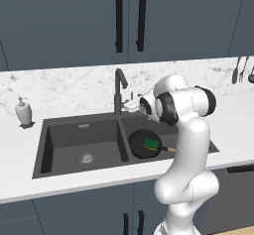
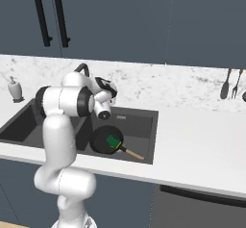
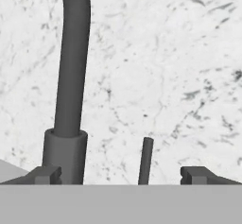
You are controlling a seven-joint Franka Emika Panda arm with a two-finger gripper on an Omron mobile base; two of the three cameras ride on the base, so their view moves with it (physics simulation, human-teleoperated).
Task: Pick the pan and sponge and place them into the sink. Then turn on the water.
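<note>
Marble backsplash [image 3: 165, 76] beyond wide-apart fingers [image 3: 196, 175] flanking faucet lever [image 3: 146, 160].

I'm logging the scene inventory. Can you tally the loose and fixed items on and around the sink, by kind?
Pan: 1
Sponge: 1, lying in the pan
Sink: 1, with 2 basins
Faucet: 1
Soap dispenser: 1
Hanging utensils: 2 clearly, possibly a third at the edge
Total: 7 clear items

- My gripper [image 3: 120, 175] sits at the faucet [image 1: 119, 91], behind the sink [image 1: 79, 130].
- Sponge [image 1: 152, 143] lies in the pan [image 1: 141, 145], in the right basin.
- Dispenser [image 1: 23, 112] stands far left.
</note>
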